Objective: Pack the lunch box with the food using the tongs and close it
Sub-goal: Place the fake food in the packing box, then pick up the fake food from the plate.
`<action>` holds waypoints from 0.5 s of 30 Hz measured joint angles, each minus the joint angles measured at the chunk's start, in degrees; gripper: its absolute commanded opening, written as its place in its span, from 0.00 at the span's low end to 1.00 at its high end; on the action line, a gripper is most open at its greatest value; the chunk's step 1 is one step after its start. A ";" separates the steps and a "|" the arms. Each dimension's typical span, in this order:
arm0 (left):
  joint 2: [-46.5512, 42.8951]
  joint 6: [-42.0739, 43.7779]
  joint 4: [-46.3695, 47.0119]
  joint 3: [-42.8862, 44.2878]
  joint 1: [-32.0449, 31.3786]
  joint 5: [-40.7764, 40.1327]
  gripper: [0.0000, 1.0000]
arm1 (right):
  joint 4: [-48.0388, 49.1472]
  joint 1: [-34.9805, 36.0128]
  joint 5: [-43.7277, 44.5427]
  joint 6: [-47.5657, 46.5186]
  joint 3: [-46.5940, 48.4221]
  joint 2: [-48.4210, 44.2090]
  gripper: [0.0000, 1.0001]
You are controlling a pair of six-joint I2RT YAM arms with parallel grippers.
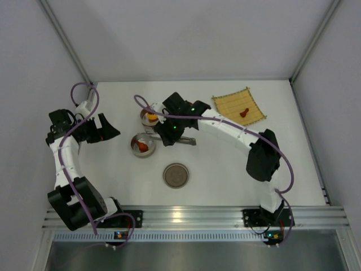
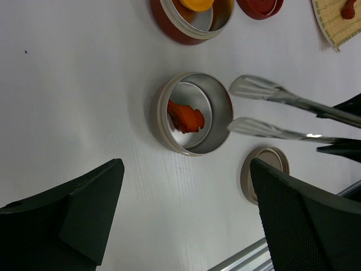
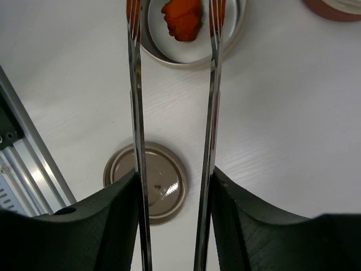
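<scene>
Your right hand (image 3: pixel 175 186) is closed partway on the slim silvery-grey metal tongs (image 3: pixel 135 113). One pad presses each arm from outside, and the arms stand apart with nothing between the tips. The tips hang at the rim of the round silver tin (image 2: pixel 163 127) in the middle of the left wrist view, where one red-brown toy lump (image 2: pixel 185 117) lies.

I judge the tongs light, stiff and springy, with smooth arms that could slide in the pads. Hold them mid-arm so that a squeeze closes the tips. The food looks light and lumpy and may squirt from the flat tips, so pinch it gently across the middle.

The round orange ball (image 2: pixel 197 3) sits in the red-sided tin (image 2: pixel 164 22) at the top of that view. The other red-brown lump (image 1: pixel 244 112) lies on the yellow bamboo mat (image 1: pixel 231 104), upper right overhead. Your left hand (image 2: pixel 186 169) is wide open and empty. No brand, label or writing is readable anywhere.
</scene>
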 measured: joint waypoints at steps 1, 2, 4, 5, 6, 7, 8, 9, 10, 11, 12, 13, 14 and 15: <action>-0.15 0.02 0.00 0.00 0.00 0.00 0.98 | 0.11 -0.92 0.02 0.00 -1.44 -2.14 0.47; -0.37 0.04 -0.04 0.00 0.00 0.00 0.98 | 0.07 -2.34 0.00 -0.02 -3.10 -4.68 0.47; -0.66 0.07 -0.13 0.00 0.00 0.02 0.98 | 0.50 -5.90 -0.04 0.00 -6.36 -9.88 0.47; -0.76 0.13 -0.17 0.00 0.00 0.02 0.98 | 0.48 -8.52 -0.15 -0.02 -8.00 -12.70 0.46; -0.79 0.22 -0.17 0.00 0.00 0.04 0.98 | 0.55 -11.87 -0.09 -0.04 -9.73 -15.87 0.46; -0.83 0.24 -0.24 0.00 0.00 0.04 0.98 | 0.48 -14.95 0.33 -0.04 -10.78 -18.14 0.45; -0.85 0.28 -0.26 0.00 0.00 0.04 0.98 | 0.46 -18.40 0.92 -0.07 -11.98 -20.46 0.45; -0.87 0.33 -0.31 0.00 0.00 0.11 0.98 | 0.59 -21.62 1.75 -0.07 -13.20 -22.53 0.45; -0.87 0.35 -0.31 0.00 0.00 0.15 0.98 | 0.68 -24.94 2.73 -0.04 -14.78 -24.59 0.45; -0.87 0.35 -0.31 0.00 0.00 0.22 0.98 | 0.39 -28.22 3.61 -0.04 -16.39 -26.38 0.45; -0.87 0.35 -0.31 0.00 0.00 0.31 0.98 | 0.26 -30.56 4.33 -0.02 -17.92 -27.80 0.45; -0.87 0.35 -0.26 0.00 0.00 0.37 0.98 | 0.13 -33.00 5.16 0.00 -19.65 -29.20 0.46; -0.87 0.31 -0.28 0.00 0.00 0.50 0.98 | -0.15 -35.76 5.81 0.00 -21.49 -30.45 0.47; -0.87 0.22 -0.24 0.00 0.00 0.55 0.98 | -0.20 -37.97 6.43 0.02 -23.43 -31.52 0.47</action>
